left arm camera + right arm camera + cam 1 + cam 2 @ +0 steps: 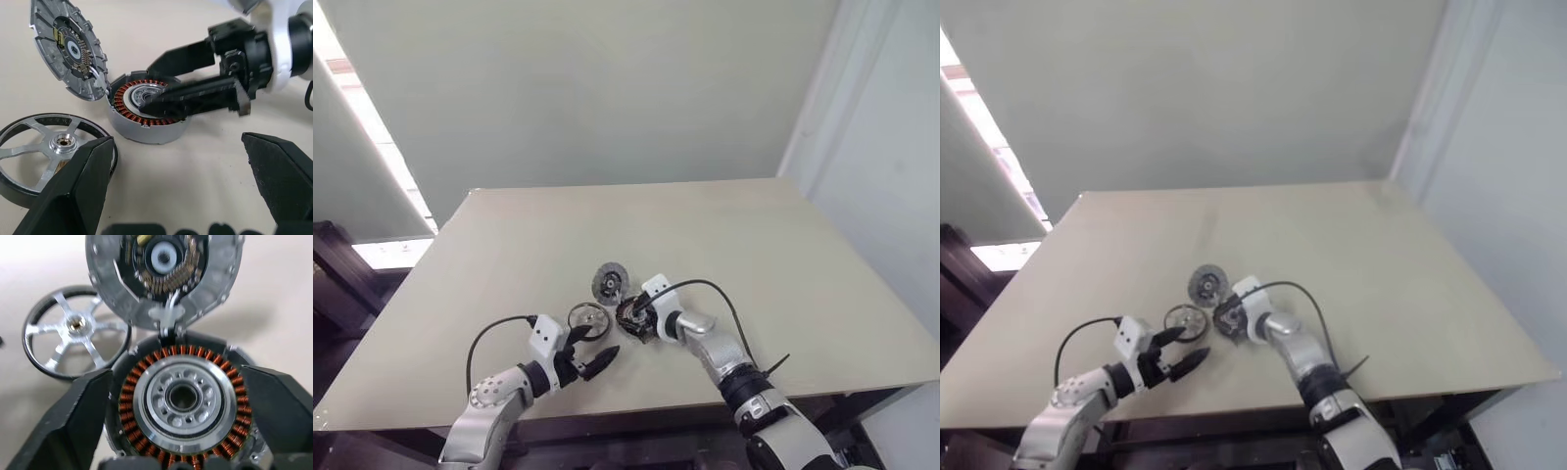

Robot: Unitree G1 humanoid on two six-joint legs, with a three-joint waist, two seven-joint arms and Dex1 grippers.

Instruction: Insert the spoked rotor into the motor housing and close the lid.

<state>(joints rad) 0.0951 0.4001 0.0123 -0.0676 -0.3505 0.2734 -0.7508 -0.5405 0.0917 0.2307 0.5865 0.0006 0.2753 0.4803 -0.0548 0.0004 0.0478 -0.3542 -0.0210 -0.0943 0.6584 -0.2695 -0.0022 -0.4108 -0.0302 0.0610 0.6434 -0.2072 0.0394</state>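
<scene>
The motor housing (183, 399), a silver puck with copper windings, sits on the table between the fingers of my right gripper (632, 316). That gripper is open, one black finger (73, 421) on each side of the housing. The lid (68, 46) stands tilted open at the housing's far edge, joined to it by thin white wires. The spoked rotor (54, 147) lies flat beside the housing, on the left in the eye views. My left gripper (602, 345) is open just in front of the rotor (588, 318) and holds nothing.
The things lie near the front middle of a beige table (754, 255). The table's front edge runs close below both arms. A black cable (715, 289) loops over the right wrist.
</scene>
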